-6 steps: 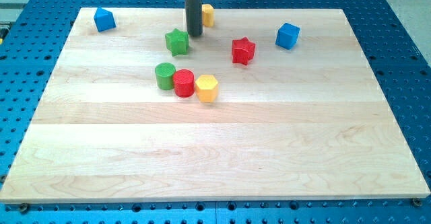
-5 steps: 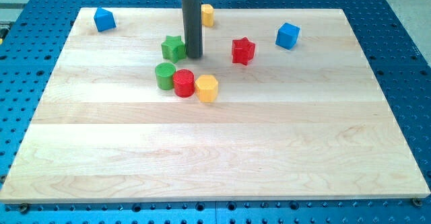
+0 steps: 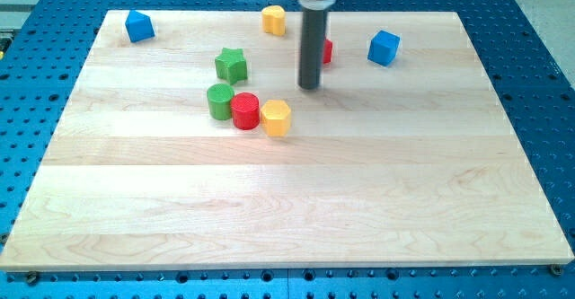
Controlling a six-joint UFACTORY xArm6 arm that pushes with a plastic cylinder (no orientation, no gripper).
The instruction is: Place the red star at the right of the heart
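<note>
Keep my tip (image 3: pixel 310 87), a bare rod holding nothing, behind the mostly hidden red star (image 3: pixel 327 51); push toward the top-edge yellow heart (image 3: pixel 274 20).

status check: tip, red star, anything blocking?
My tip mid-board, just below the red star block, mostly hidden behind the rod. Yellow heart-like block at view's top, star already to its right. Nothing between.

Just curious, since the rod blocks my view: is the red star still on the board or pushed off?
On the board: a sliver of the red star shows just behind my tip.
</note>
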